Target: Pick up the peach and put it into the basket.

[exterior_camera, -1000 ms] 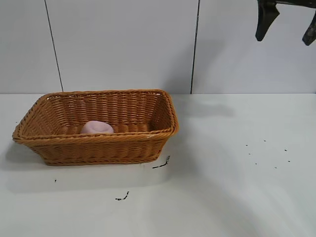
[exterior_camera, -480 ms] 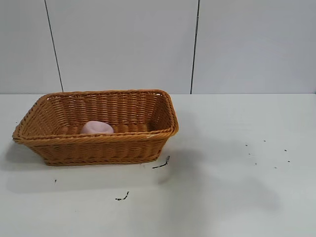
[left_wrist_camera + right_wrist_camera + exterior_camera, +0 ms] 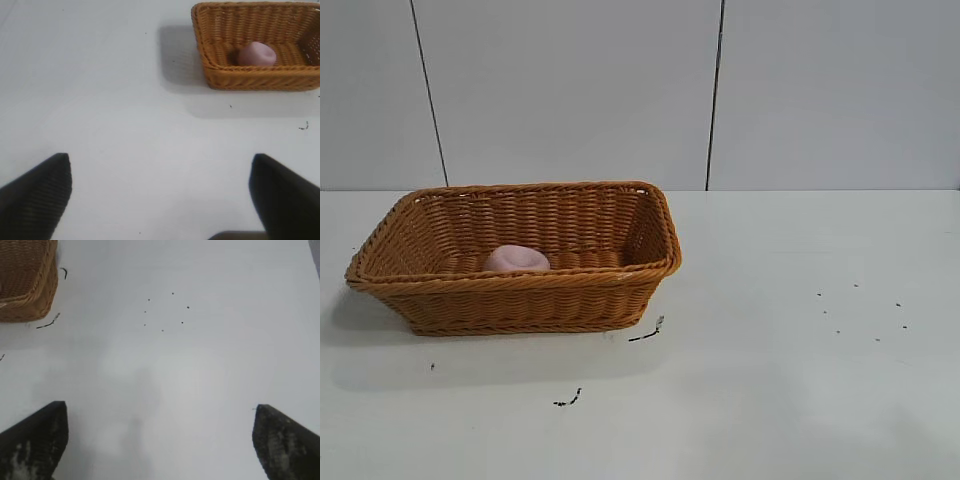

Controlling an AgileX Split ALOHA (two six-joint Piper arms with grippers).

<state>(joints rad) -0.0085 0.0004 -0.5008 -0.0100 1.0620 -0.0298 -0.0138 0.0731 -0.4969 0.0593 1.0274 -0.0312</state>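
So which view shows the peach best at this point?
The left wrist view: the peach lies in plain sight on the floor of the basket. The exterior view shows only its top above the near rim. The right wrist view catches just a basket corner, no peach.

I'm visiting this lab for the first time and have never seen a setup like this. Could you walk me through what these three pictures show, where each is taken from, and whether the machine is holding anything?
This is a robot with two arms at a white table, each ending in a two-fingered gripper. One picture comes from a camera outside the rig, looking across the table; neither arm appears in it. The other two come from cameras on the arms' wrists, looking down past their own fingers.

In the left wrist picture the dark shapes at the bottom corners belong to the left gripper, wide open over bare table. The right gripper looks the same in its picture: open, holding nothing.

On the table stands an orange-brown wicker basket. The pale pink peach lies inside it. Small dark specks are scattered on the surface.
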